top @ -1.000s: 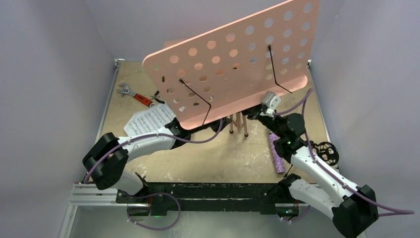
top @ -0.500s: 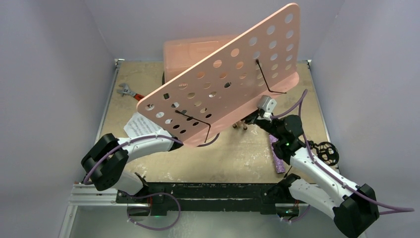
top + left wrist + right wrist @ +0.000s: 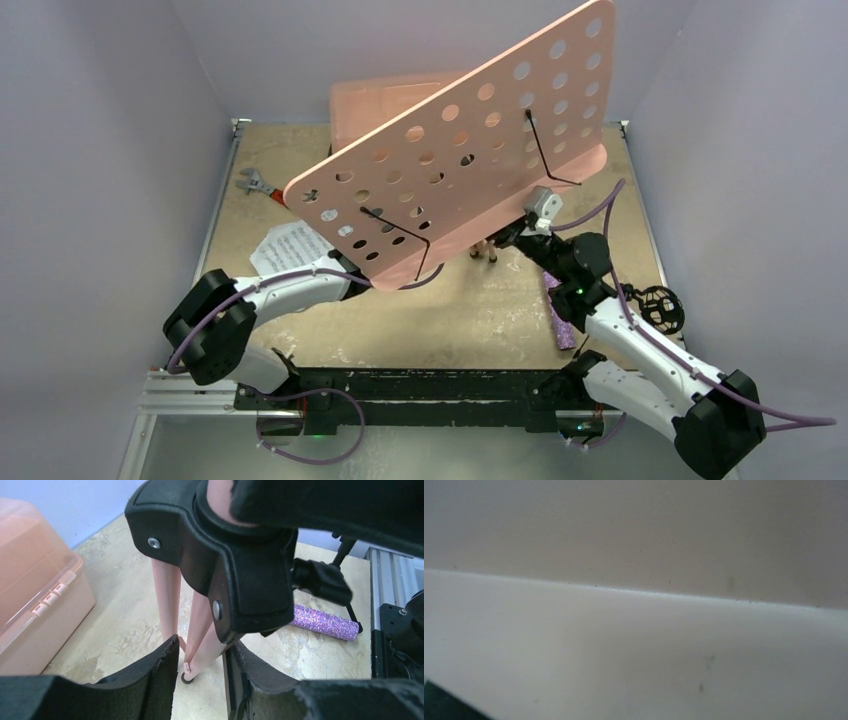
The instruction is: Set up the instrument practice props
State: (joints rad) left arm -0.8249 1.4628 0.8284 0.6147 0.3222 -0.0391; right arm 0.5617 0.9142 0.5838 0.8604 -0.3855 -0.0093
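Observation:
The pink perforated music stand (image 3: 470, 130) stands tilted over the middle of the table, its feet (image 3: 486, 255) low by the table top. My left gripper (image 3: 200, 642) is under the plate, hidden in the top view. Its fingers (image 3: 150, 685) sit close around the stand's folded pink legs (image 3: 202, 625), below the black hub (image 3: 240, 570). My right wrist (image 3: 543, 205) is at the plate's lower edge, its fingers hidden. The right wrist view shows only a pale surface. The white sheet-music pages (image 3: 285, 247) lie left. The purple microphone (image 3: 558, 318) lies right, also in the left wrist view (image 3: 325, 622). The small black mic stand (image 3: 660, 308) lies beside it.
The pink translucent box (image 3: 385, 100) stands at the back, also in the left wrist view (image 3: 35, 585). The red-handled wrench (image 3: 258, 184) lies at the back left. Walls close in on the left, back and right of the table.
The stand's plate has swung down on its left side and uncovered the pink box, then risen slightly. Both arms have shifted with it.

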